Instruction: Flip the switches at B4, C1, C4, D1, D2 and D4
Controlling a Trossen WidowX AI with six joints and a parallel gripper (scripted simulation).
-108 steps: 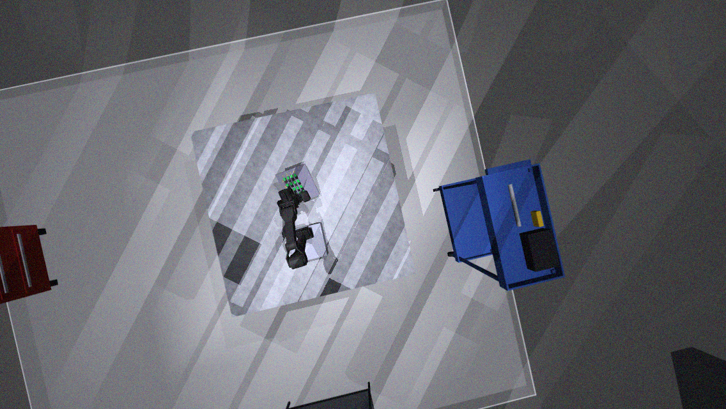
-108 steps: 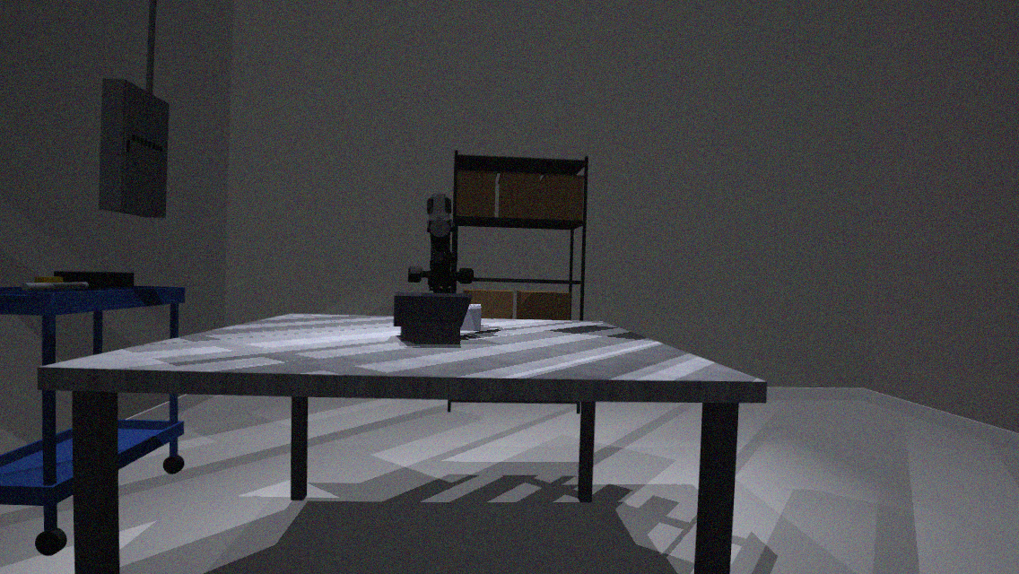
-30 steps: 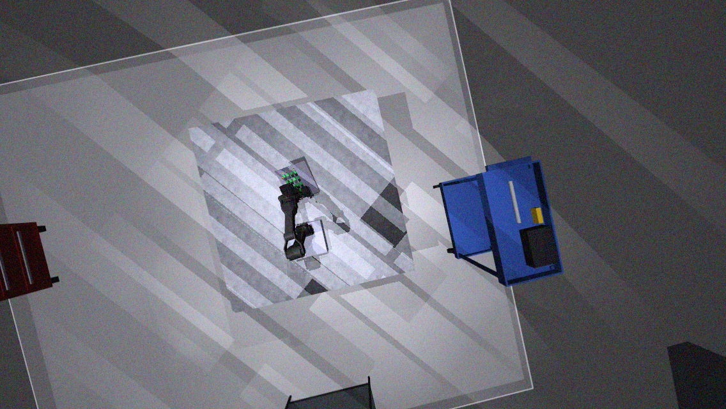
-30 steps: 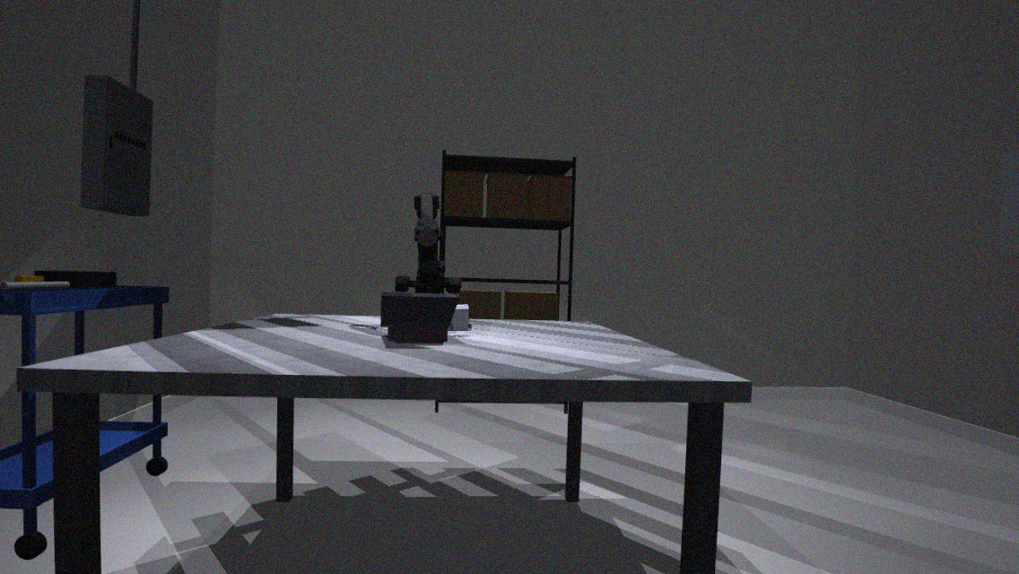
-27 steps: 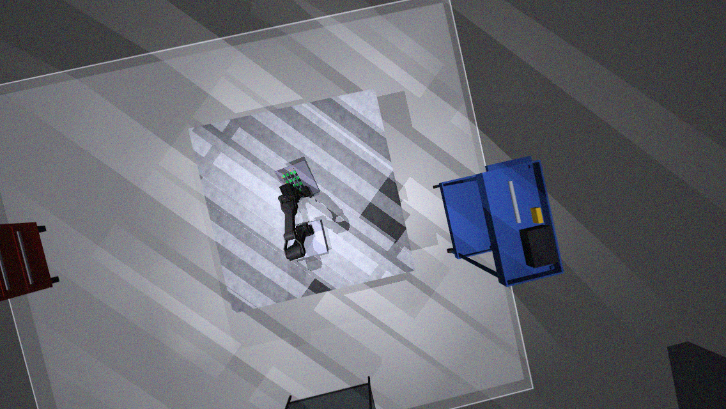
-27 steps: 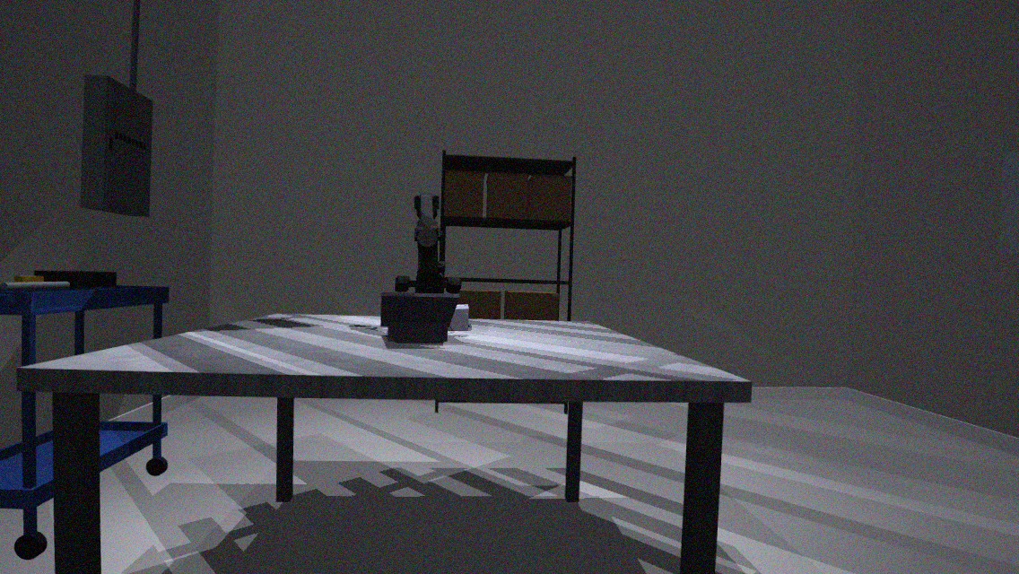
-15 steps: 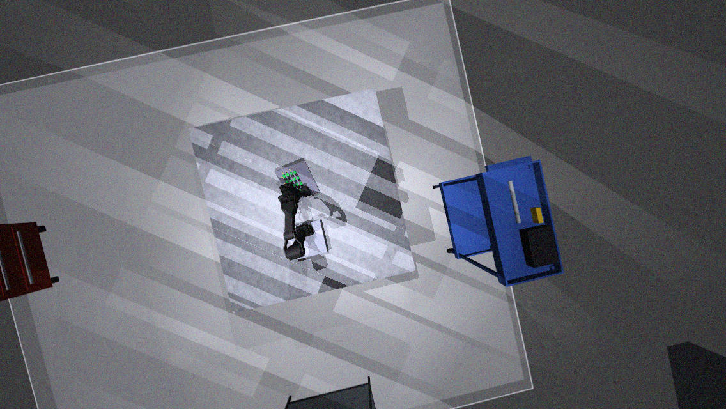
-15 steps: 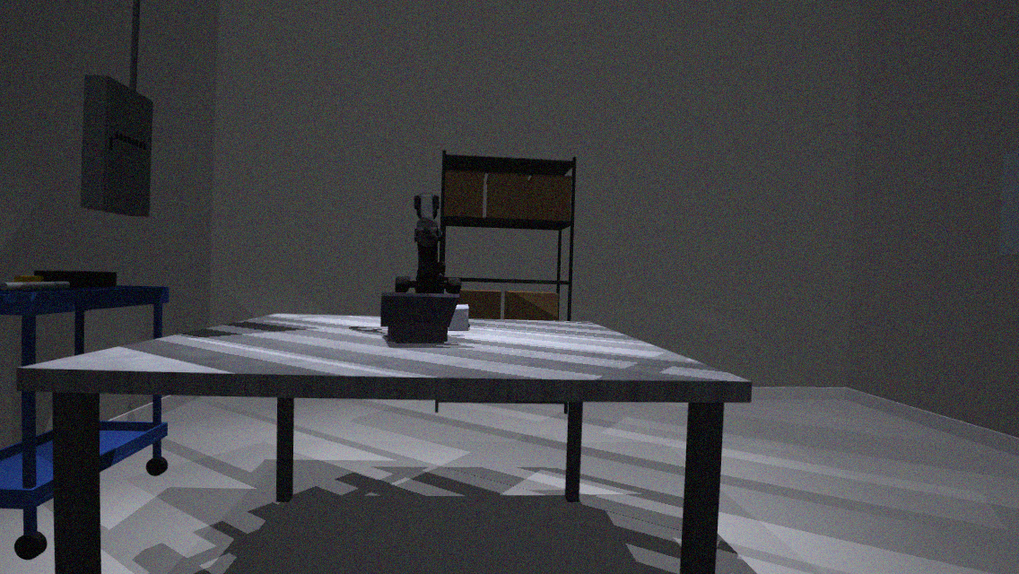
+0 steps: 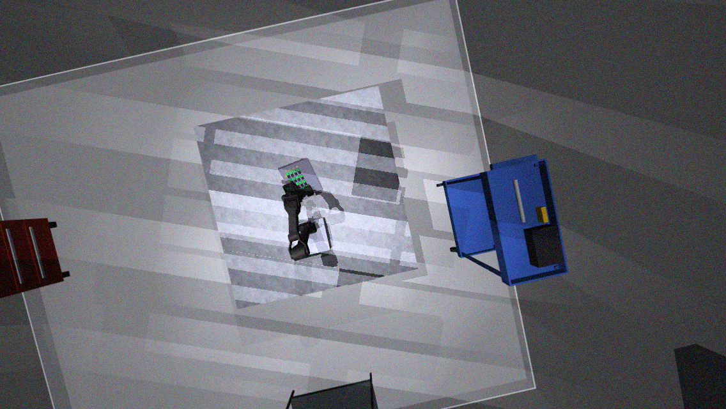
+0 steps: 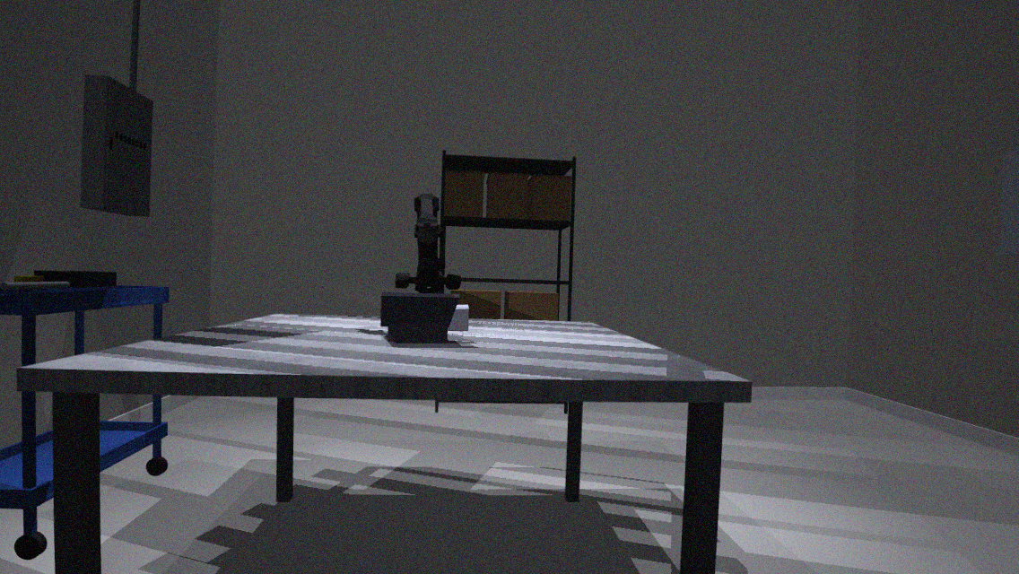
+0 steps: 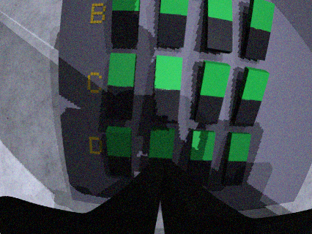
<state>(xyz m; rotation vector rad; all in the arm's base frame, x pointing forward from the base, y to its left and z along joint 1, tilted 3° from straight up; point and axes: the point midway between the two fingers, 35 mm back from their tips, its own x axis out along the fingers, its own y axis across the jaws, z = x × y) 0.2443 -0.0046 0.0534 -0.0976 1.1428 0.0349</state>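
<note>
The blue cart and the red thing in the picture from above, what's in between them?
The table is, with the robot arm and the switch panel on it. The top view shows that.

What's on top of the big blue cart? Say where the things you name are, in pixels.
On the blue metal cart [image 9: 498, 238] [image 10: 162, 295] lie a gray rod [image 9: 519, 200] [image 10: 42, 285], a yellow block [image 9: 542, 214] [image 10: 28, 278] and a black box [image 9: 543, 246] [image 10: 80, 277]. What's under the box is hidden.

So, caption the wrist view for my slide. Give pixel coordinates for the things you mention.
Closed black hand [image 11: 161, 167] over row D of a switch panel [image 11: 283, 146], green-and-dark switches in rows marked B, C and D.
</note>
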